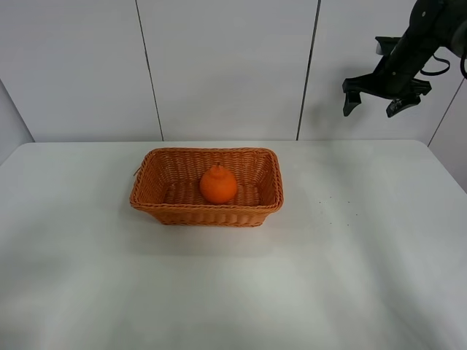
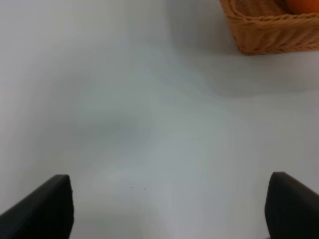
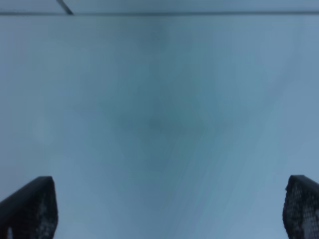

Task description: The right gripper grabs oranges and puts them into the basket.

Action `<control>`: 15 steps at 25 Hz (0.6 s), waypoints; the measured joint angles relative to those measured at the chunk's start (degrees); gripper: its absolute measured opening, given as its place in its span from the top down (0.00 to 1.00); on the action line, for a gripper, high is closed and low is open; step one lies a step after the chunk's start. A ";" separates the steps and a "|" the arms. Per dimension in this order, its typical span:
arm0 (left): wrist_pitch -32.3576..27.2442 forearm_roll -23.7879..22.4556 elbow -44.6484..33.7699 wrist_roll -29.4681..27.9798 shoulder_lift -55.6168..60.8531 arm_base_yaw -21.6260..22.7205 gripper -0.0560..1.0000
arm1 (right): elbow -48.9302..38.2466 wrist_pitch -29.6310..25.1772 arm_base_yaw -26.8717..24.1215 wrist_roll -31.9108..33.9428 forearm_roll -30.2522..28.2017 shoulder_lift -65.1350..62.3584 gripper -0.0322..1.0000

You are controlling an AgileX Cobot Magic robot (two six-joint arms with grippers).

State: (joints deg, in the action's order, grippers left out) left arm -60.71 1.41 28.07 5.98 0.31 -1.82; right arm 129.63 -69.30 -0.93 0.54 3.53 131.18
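the orange (image 1: 218,184) sits upright in the basket (image 1: 204,214), well apart from and below-left of the right gripper (image 1: 371,111), which hangs high with fingers (image 1: 350,104) spread wide, holding nothing.

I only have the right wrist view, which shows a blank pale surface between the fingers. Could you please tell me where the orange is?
Observer: The orange sits inside the basket, near its middle.
Operator: Thank you. Where is my gripper relative to the basket?
Observer: The right gripper hangs high over the far right of the table, well apart from the basket, its jaws open and empty.
Operator: And is the left gripper close to the basket?
Observer: The left gripper is open over bare table. Its wrist view catches only one corner of the basket, some way ahead of the fingers.
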 joint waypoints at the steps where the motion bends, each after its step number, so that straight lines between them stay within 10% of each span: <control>1: 0.00 0.00 0.00 0.00 0.00 0.00 0.11 | -0.77 -0.29 -0.03 -0.15 -0.06 -0.68 0.30; 15: 0.00 0.00 0.00 0.00 0.00 0.00 0.11 | -32.59 -0.36 2.47 -2.02 1.02 -23.98 0.30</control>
State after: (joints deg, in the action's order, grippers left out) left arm -60.71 1.41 28.07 5.98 0.31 -1.82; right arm 97.04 -69.66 1.55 -1.48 4.54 107.21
